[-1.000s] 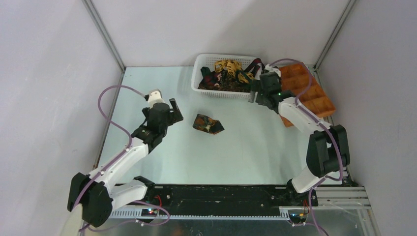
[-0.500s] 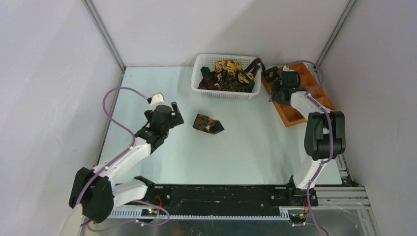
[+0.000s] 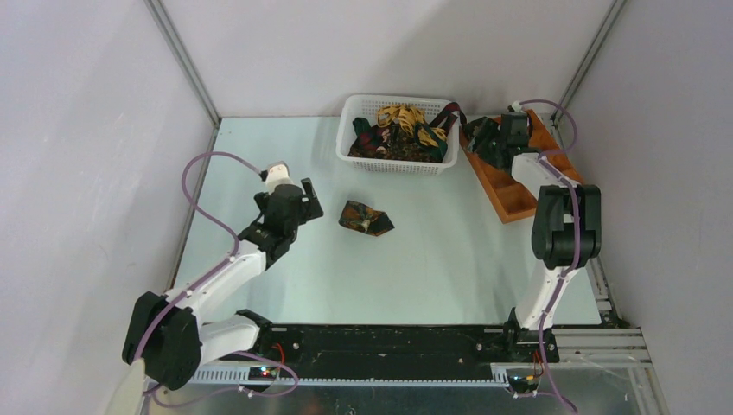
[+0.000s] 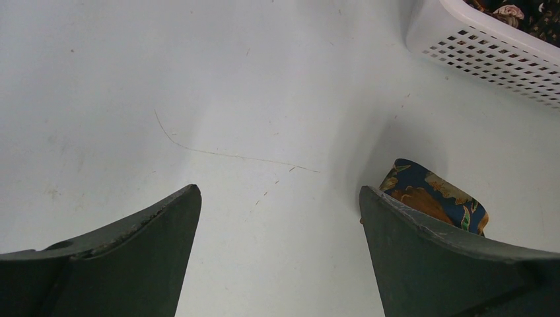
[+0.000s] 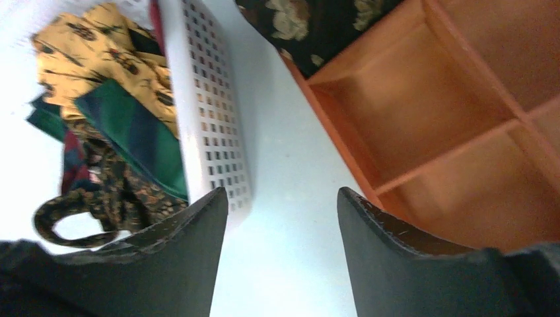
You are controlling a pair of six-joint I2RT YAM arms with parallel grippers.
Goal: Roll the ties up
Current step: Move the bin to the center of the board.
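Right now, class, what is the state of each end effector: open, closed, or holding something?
Left end effector: open, holding nothing.
Right end effector: open, nothing between its fingers.

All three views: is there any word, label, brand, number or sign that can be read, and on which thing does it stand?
None can be read in any view.
The white basket and the orange tray are plain.
The loose tie and the heaped ties show only patterns, no letters.
Any marking on the small boards at the near edge is too small to read.
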